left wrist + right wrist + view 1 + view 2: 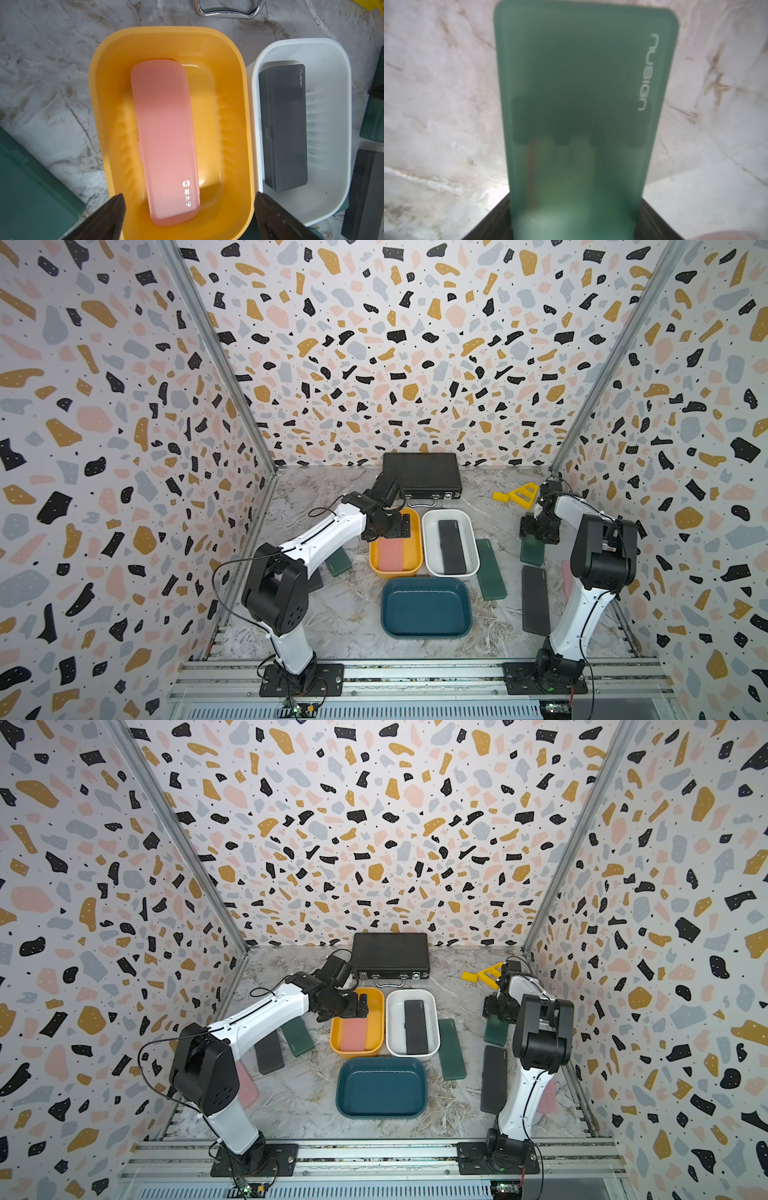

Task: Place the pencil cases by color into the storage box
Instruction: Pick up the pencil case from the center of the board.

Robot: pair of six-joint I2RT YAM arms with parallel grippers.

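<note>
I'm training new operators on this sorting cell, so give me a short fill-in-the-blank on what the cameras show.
1. The pink case lies in the ____.
2. The white tub holds a ____.
3. The blue tub is ____.
4. Fingers of the right gripper flank a ____.
Answers: yellow tub; black case; empty; green case.

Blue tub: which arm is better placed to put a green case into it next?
Right. The right pincer clasps a green case; the left pincer hangs open over the yellow tub, holding nothing.
</note>
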